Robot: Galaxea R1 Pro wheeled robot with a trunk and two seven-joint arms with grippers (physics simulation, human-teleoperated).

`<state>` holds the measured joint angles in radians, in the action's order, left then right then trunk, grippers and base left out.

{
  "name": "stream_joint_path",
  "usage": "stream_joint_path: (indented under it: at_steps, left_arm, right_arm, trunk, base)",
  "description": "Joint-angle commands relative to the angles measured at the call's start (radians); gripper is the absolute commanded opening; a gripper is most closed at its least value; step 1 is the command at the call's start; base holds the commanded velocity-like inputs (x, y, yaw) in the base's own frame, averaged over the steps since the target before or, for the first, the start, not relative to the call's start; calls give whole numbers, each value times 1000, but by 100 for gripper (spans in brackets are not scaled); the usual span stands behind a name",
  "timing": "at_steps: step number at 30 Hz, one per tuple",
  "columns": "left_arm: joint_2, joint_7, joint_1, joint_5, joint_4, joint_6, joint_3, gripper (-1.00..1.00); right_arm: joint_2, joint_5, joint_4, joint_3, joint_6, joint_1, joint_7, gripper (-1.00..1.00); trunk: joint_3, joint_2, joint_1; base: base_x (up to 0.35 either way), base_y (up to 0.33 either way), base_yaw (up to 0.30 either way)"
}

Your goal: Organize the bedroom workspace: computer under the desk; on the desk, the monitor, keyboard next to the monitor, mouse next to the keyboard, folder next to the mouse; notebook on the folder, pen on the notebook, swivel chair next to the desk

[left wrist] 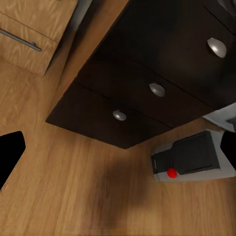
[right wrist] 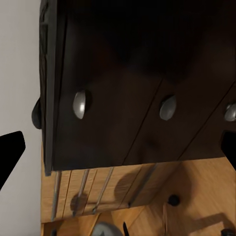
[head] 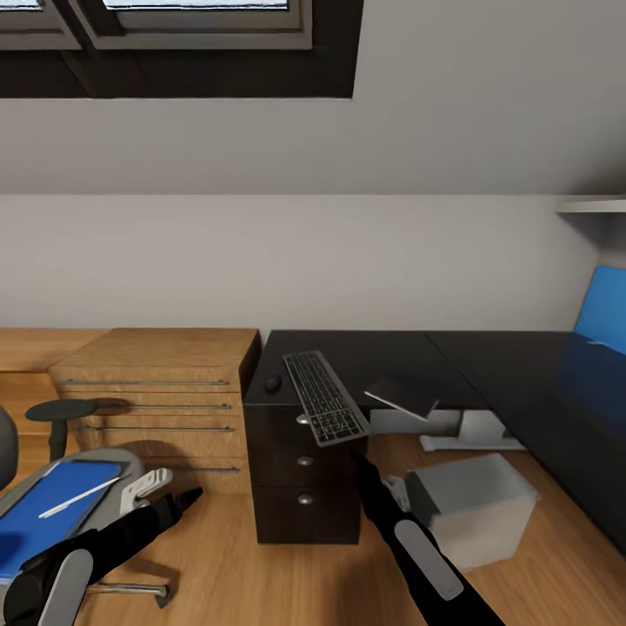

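Jaws of both grippers stand apart, gripping nothing: left gripper (head: 174,502) near the swivel chair (head: 61,513), right gripper (head: 365,465) before the 3 black drawers (head: 304,478). Keyboard (head: 325,397) overhangs the tabletop (head: 391,356) edge, tilted; mouse (head: 273,382) just beside it. Folder (head: 48,513) with pen (head: 78,497) lies on the chair seat. Computer (head: 474,509) rests on the floor beneath the desk.

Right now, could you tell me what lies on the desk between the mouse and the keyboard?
Nothing: in the head view the strip of black desk top between the mouse and the keyboard is bare.
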<state>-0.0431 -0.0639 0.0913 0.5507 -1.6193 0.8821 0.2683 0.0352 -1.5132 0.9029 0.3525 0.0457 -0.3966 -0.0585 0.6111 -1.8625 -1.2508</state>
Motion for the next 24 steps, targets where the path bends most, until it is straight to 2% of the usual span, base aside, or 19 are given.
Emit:
stream_joint_path:
  at_steps: [1,13,18,24]
  left_arm:
    - [0,-7,1,-4,0,5,2,100]
    - [0,-7,1,-5,1,5,2,100]
    - [0,-6,1,-5,1,5,2,100]
    - [0,-6,1,-5,0,5,2,100]
  right_arm:
    - [0,-9,2,3,5,-1,-5,100]
    - [0,-8,14,9,5,-1,-1,100]
    - [0,-8,16,10,5,-1,-1,100]
    - [0,-7,16,10,5,-1,-1,100]
  trunk:
    - [1,0,0]
    - [1,0,0]
    - [-15,35,19]
    - [-15,35,19]
  base:
    - [176,87,0]
    - [38,19,0]
    - [1,1,0]
    - [0,0,0]
